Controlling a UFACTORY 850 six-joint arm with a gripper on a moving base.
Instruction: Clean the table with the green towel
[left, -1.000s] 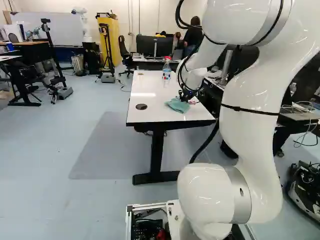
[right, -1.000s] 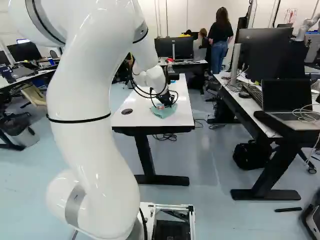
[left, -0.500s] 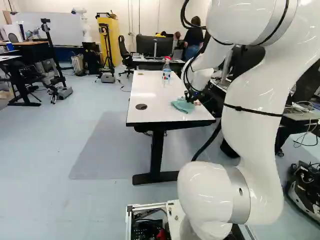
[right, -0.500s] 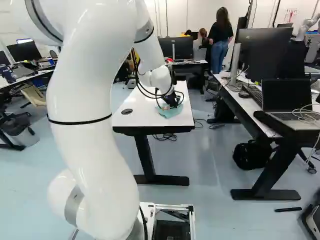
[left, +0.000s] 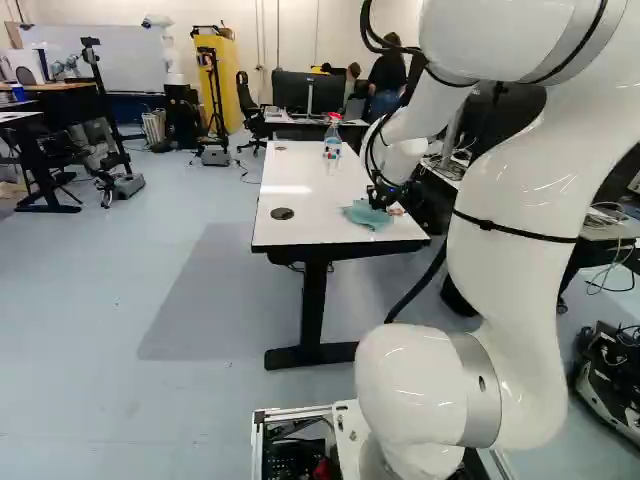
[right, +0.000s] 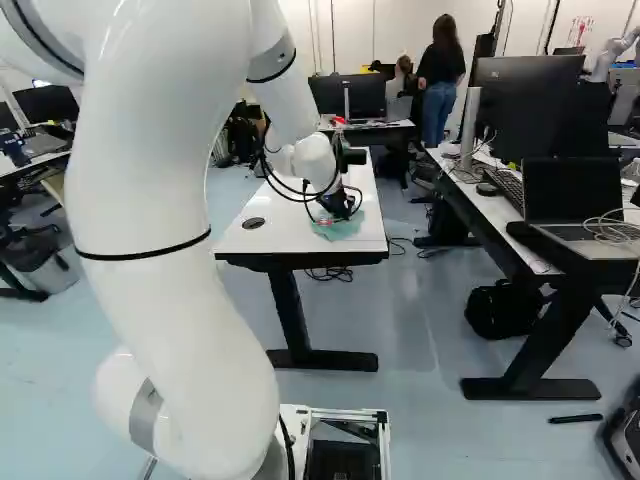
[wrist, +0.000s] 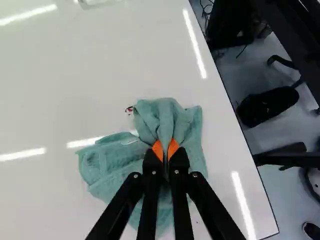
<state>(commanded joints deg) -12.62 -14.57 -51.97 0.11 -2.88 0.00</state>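
We find the green towel (wrist: 112, 160), clamped in the gripper (wrist: 165, 150), has slid rightward across the counter (wrist: 75, 65) in both base views; wiping appears underway, though a red mark (wrist: 129, 109) beside it likely needs another pass.

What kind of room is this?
It looks like a robotics lab or workshop: another white robot arm stands at the back, desks hold monitors and a laptop, and a camera stands on a pole beside the whiteboard.
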